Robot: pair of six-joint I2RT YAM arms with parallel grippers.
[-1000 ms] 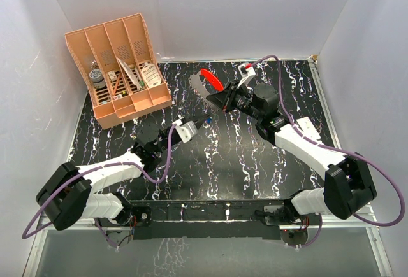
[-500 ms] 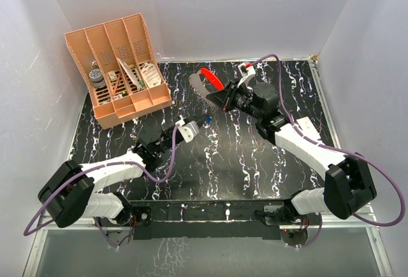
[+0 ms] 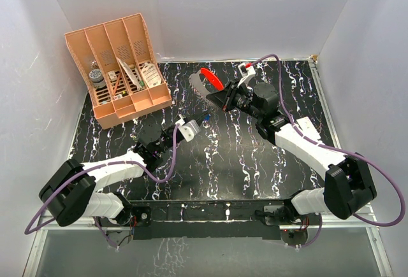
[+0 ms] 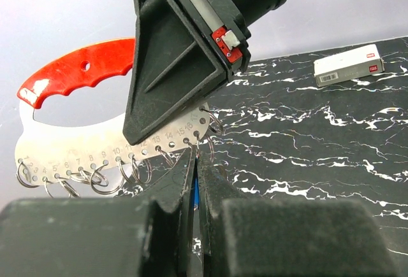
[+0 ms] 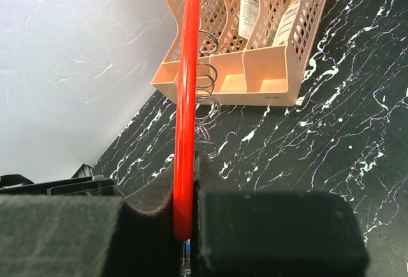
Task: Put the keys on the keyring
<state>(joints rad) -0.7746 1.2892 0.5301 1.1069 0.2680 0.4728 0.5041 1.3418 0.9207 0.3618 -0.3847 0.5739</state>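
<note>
Lighting's bright and super even, like soft overhead light bouncing off the plain white walls (image 3: 210,9), so the black, white-veined marble-look tabletop (image 3: 242,162) shows barely any shadow and no real glare. Both wrist cams go mushy up close. The left gripper's black padded fingers (image 4: 268,239) and the right gripper's black padded fingers (image 5: 274,232) are just out-of-focus blobs, while stuff further back stays sharp.
</note>
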